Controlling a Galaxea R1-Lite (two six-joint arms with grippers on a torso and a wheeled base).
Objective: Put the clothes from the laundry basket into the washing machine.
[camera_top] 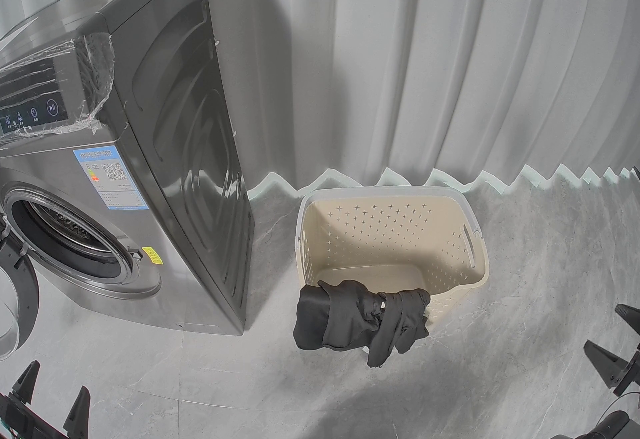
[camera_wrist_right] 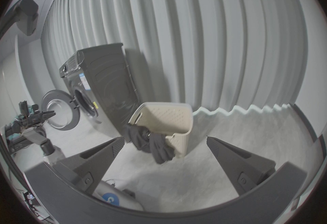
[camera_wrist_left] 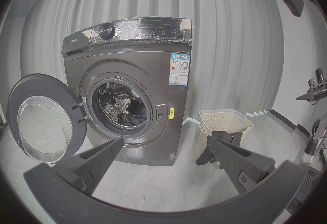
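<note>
Washer (camera_top: 180,147): grey front-loader at 9 o'clock in the head view, standing on the floor (camera_top: 533,274).
Door (camera_wrist_left: 44,119): swung wide open, hanging at 9 o'clock of the drum mouth in the left wrist view.
Drum (camera_wrist_left: 122,105): open to the room; something dark lies low inside, too dim to tell what.
Basket (camera_top: 467,220): cream, perforated, upright on the floor just beside the washer, at its 3 o'clock.
Garment (camera_top: 360,320): dark and bunched, draped over the basket's near rim at 6 o'clock, with part hanging down the outer wall.
Left gripper (camera_top: 57,387): at 7 o'clock in the head view, fingers spread and released, well apart from the basket.
Right gripper (camera_top: 610,330): at 4 o'clock, fingers spread and released, well apart from the basket.
Curtain (camera_top: 433,47): white and pleated, at 12 o'clock behind the washer and basket.
</note>
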